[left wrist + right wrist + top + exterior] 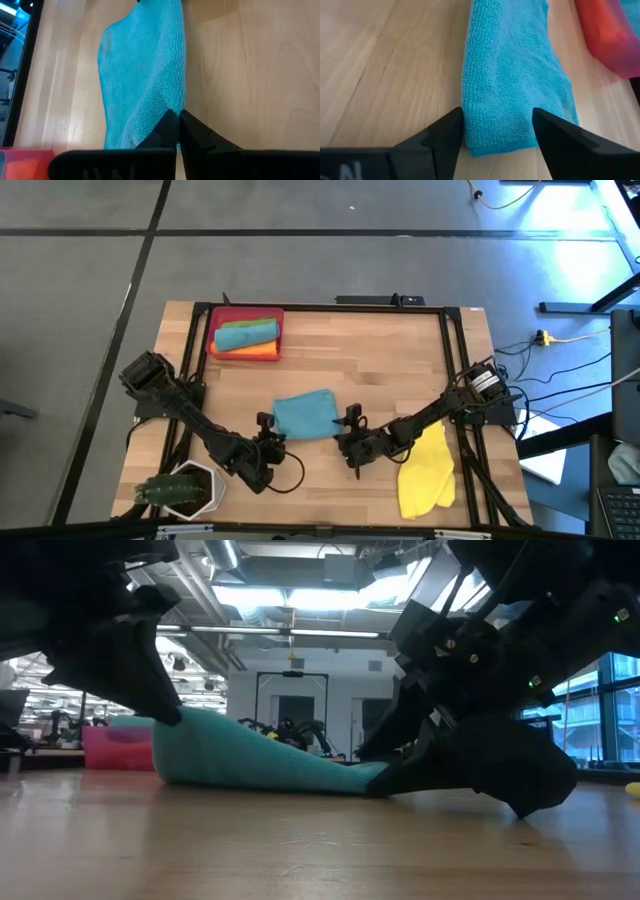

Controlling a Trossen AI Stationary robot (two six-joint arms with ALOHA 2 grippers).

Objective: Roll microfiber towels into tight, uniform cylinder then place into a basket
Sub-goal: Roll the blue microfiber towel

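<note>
A teal-blue microfiber towel [305,415], folded into a long band, lies across the table's middle. My left gripper [268,432] is shut on its left end, which is raised in the low view [175,730]. My right gripper [497,132] is open at the towel's right end [495,135], one finger at each long edge. That end lies flat on the wood [365,778]. The red basket [215,330] at the far left holds rolled teal, green and orange towels. A yellow towel [428,470] lies flat near the right edge. My left gripper pinches the towel's left end [159,112] between its two shut fingers, which slant down from the near left. That end is lifted off the table. The rest of the towel slopes down to its right end on the wood, not drawn taut. My right gripper has one finger [451,131] right beside the towel's long edge; I cannot tell whether it touches.
A white hexagonal pot with a plant [183,490] stands at the near left corner, close by my left arm, on its near side. A black frame [450,360] runs along the table's sides. Bare wood lies between the teal towel and the basket.
</note>
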